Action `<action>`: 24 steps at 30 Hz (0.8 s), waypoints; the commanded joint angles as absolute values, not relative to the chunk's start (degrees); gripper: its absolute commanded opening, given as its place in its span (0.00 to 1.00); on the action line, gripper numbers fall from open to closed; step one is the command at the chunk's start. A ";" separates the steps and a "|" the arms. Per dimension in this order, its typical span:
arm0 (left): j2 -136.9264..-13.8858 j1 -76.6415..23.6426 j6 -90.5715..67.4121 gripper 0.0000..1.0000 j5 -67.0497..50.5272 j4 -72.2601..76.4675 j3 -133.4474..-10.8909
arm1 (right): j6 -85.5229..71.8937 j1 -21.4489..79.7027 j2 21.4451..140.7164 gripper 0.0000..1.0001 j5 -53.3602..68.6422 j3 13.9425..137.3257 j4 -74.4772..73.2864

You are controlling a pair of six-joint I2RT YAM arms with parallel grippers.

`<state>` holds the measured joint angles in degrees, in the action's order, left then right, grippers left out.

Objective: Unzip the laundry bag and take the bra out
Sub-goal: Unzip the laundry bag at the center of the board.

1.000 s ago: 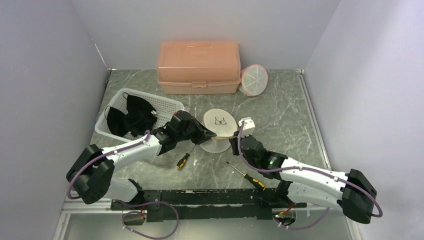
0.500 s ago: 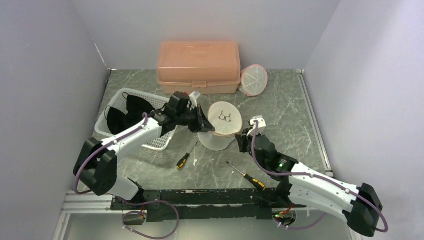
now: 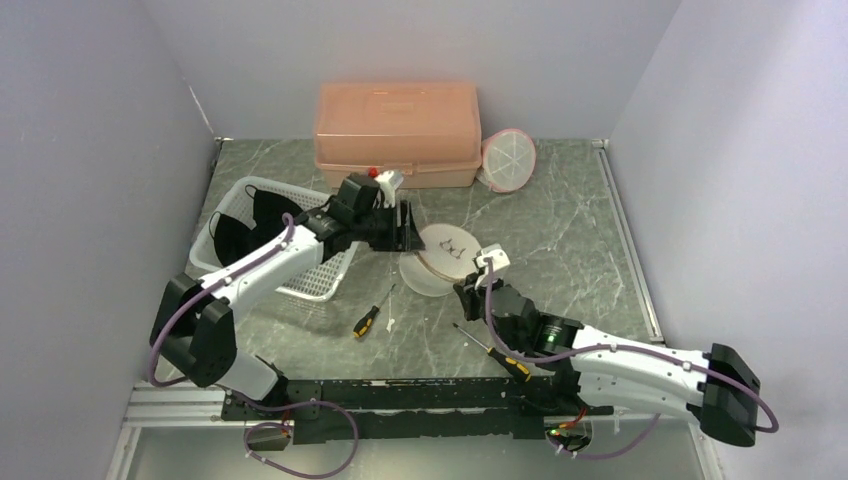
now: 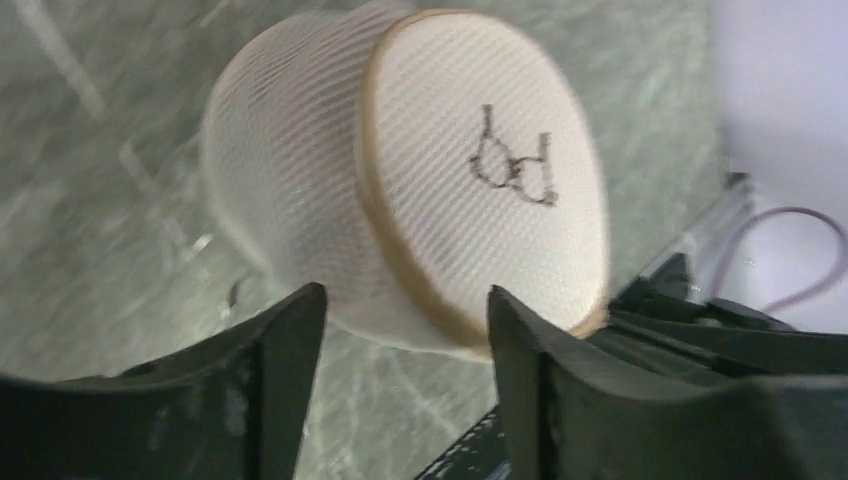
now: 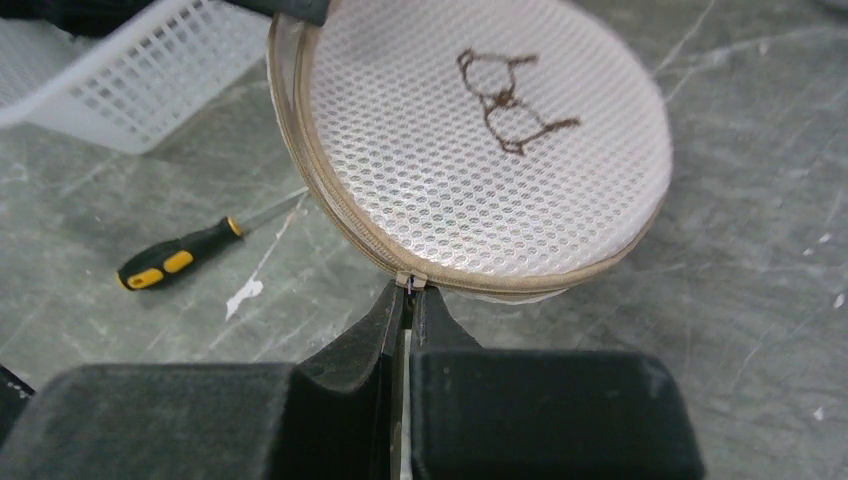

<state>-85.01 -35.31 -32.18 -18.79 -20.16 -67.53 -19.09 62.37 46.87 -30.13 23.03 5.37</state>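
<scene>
**Near field.** A long screwdriver (image 3: 493, 351) and a short one (image 3: 366, 320) are lying on the table (image 3: 575, 230), just in front of the arms' bases.

**Middle field.** The right gripper (image 5: 408, 298) is pinching the zip pull (image 5: 409, 282) at the near rim of the round mesh laundry bag (image 3: 447, 252), its jaws pressed together. Half a second ago it stood at the bag's right side. The bag is sitting tilted at mid-table, its printed face (a small bra outline) turned up and toward the arms. Its contents cannot be seen. The left gripper (image 4: 405, 335) is spreading wide at the bag's far-left edge; whether it is touching the mesh cannot be told.

**Far field.** A white basket (image 3: 322, 280) is holding dark fabric. Behind it are a peach plastic box (image 3: 397, 135) and a pink-rimmed mesh disc (image 3: 508, 160).

**Setting.** Grey-green marbled surface; pale lilac walls (image 3: 420, 40).
</scene>
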 commanded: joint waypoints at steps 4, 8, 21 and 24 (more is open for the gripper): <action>-68.97 -34.97 -39.41 0.76 0.94 -22.84 -54.99 | -23.97 62.77 51.01 0.00 -32.83 21.18 10.68; -60.79 -35.14 -48.57 0.83 1.21 -26.45 -53.19 | -23.33 62.79 51.17 0.00 -32.62 21.10 10.20; -73.22 -46.82 -77.89 0.88 -2.21 -11.69 -51.78 | -22.59 62.79 54.14 0.00 -32.05 22.93 10.18; -77.73 -47.74 -79.17 0.86 -2.74 -13.13 -55.66 | -22.50 62.76 53.76 0.00 -32.15 22.90 9.65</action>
<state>-74.76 -46.74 -73.30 -1.80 -16.08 -50.54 -22.52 62.63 54.30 -31.27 20.91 8.08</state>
